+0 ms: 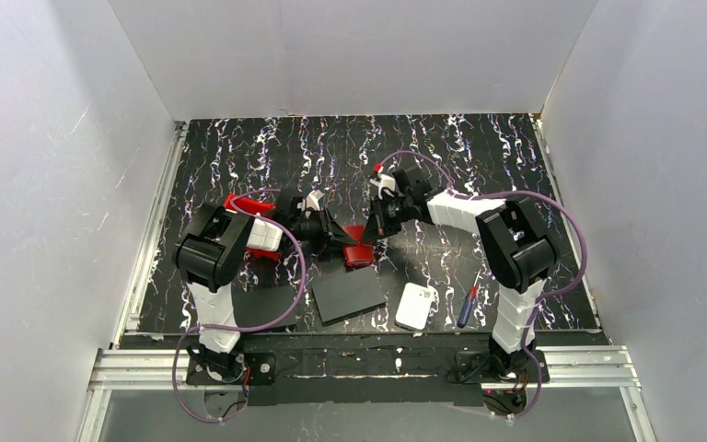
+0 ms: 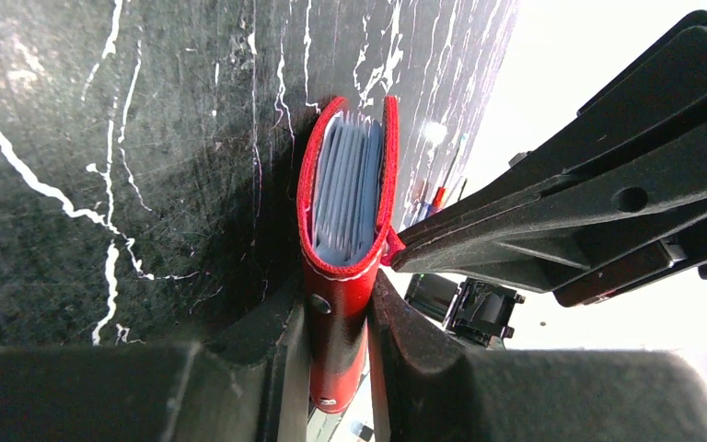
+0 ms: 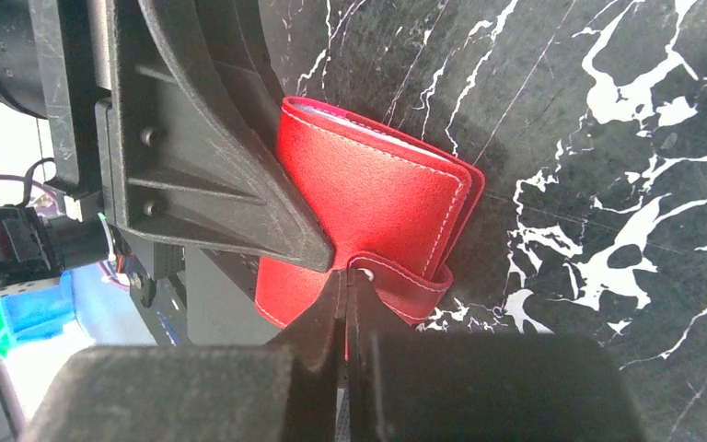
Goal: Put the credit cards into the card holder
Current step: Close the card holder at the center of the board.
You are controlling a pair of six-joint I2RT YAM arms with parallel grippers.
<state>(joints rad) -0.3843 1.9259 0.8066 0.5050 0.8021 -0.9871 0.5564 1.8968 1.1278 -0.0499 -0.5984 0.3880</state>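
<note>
The card holder [image 2: 336, 276] was clamped in the left gripper [image 2: 336, 302]; the right gripper [image 3: 345, 287] pinched its strap [image 3: 407, 282].
Judged light, pliable, slightly slick; firmest hold at the spine.

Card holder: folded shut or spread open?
Folded but unsnapped: left tool clamps the card holder, covers slightly parted over pale sheets; right tool pinches its strap.

You see a red card holder [image 3: 368, 198] with white stitching and a silvery stud, pale blue-grey plastic sleeves [image 2: 348, 189] inside. Your table [image 1: 479, 147] is black, veined white like marble. The left hand [image 2: 341, 364] and right hand [image 3: 345, 299] are black. The pad [image 1: 416, 306] is white, the screwdriver [image 1: 466, 307] blue and red.
</note>
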